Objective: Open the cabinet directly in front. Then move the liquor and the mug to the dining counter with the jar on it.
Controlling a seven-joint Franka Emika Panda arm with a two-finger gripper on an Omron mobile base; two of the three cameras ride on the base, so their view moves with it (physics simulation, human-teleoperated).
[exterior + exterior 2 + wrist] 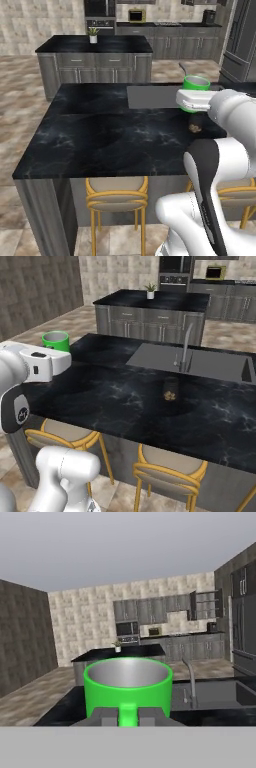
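I have the black marble worktop [110,130] with its grey sink [215,363] and faucet [185,346] ahead. The jar [170,388] stands on it near the faucet. My tool [127,716] is clamped on the mug [128,687], held above the worktop.

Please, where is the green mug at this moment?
The green mug is held in the shut gripper above the dining counter, on the near side of the sink, with the jar standing nearby on the counter.
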